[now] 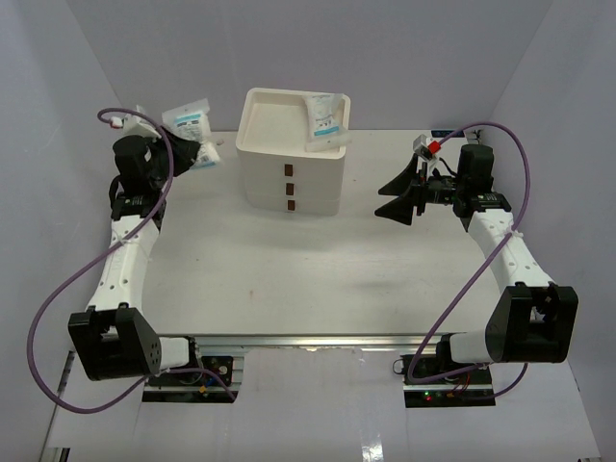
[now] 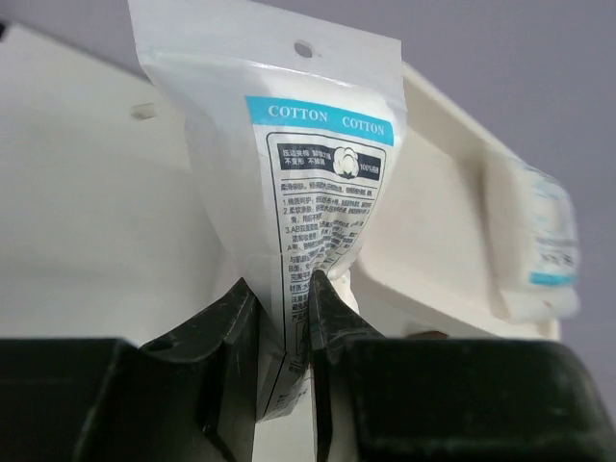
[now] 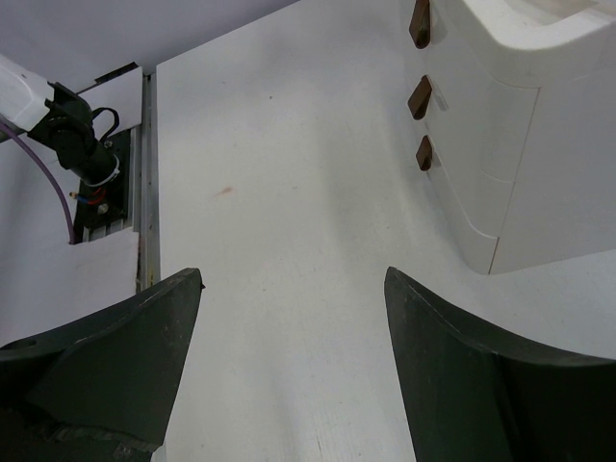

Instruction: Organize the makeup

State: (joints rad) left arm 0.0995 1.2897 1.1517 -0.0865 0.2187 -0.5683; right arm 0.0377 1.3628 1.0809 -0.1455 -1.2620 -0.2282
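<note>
Worktop: the white flat worktop (image 1: 289, 279) carries the box at its far middle; no other loose makeup shows on it.
Drawer box: the big white three-drawer plastic box (image 1: 289, 183) has brown pulls, all drawers pushed in, and a shallow open tray on top.
Left arm: the white left arm (image 1: 125, 260) reaches to the far left corner. Its jaws are closed on the lower part of a sachet.
Right arm: the white right arm (image 1: 510, 250) sits right of the box. Its jaws stand wide apart over bare worktop and hold nothing.
Held sachet: the clear plastic sachet with a blue band reading COTTON (image 2: 318, 192) stands upright in the left jaws, hang hole uppermost. It is left of the box and looks lifted off the worktop.
Second sachet: a matching clear, blue-printed sachet (image 1: 327, 120) lies in the top tray, towards its right side.
Step in hand: pick made, by my reading, and the carry to the box comes next.
Next move: swing the held sachet right and over the tray rim, then lower it beside its twin before letting go. The thin film may twist or slip in the pinch, so keep the travel slow.
</note>
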